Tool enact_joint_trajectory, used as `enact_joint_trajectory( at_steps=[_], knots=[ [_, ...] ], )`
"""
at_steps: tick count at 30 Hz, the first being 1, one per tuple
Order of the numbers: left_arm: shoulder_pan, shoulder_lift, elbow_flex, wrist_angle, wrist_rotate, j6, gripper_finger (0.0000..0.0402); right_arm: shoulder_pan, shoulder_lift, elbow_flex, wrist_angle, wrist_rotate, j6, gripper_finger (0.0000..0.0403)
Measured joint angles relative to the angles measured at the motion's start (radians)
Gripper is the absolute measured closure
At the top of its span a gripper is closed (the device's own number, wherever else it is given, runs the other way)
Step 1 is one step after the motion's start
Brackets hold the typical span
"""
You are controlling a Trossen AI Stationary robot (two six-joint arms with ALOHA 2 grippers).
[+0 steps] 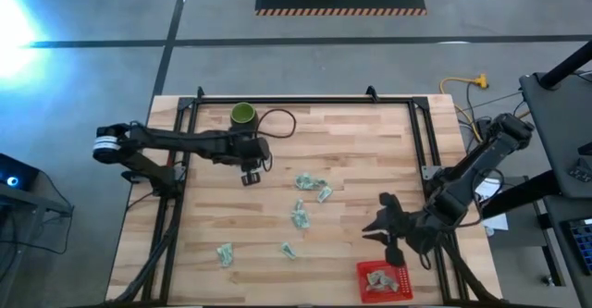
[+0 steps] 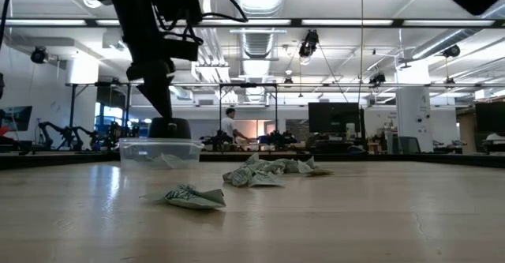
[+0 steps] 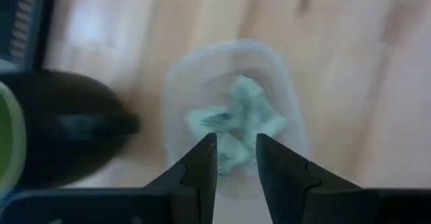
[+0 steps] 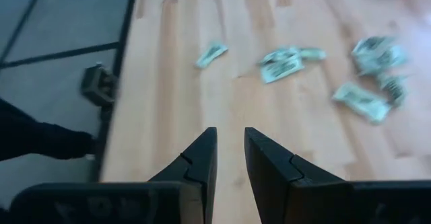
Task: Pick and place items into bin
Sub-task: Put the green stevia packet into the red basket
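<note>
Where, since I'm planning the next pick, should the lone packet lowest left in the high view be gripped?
Probably straight down on the packet, with the jaws closing across its narrower width at the middle. It lies flat and crumpled, well apart from the rest.

packets (image 1: 302, 214) scattered mid-table, cup (image 1: 242, 115) behind, red bin (image 1: 382, 281) front-right

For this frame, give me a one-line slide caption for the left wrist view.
Left gripper open above a clear plastic bin holding packets, dark green cup beside it.
</note>
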Motion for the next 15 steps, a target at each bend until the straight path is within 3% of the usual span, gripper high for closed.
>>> enact_joint_trajectory(
  at_steps=[6,9,15],
  knots=[
    [-0.038,-0.069,0.004,0.005,0.184,-0.132,0.0314,-0.137,0.001,0.0,0.0,-0.008,-0.185,0.0335],
    [-0.082,-0.11,0.004,0.004,0.197,-0.19,0.0314,-0.218,0.001,0.0,0.0,-0.024,-0.283,0.0335],
    [-0.183,-0.184,0.004,0.032,0.187,-0.293,0.0314,-0.389,0.026,0.0,0.007,-0.19,-0.533,0.0326]
  ],
)
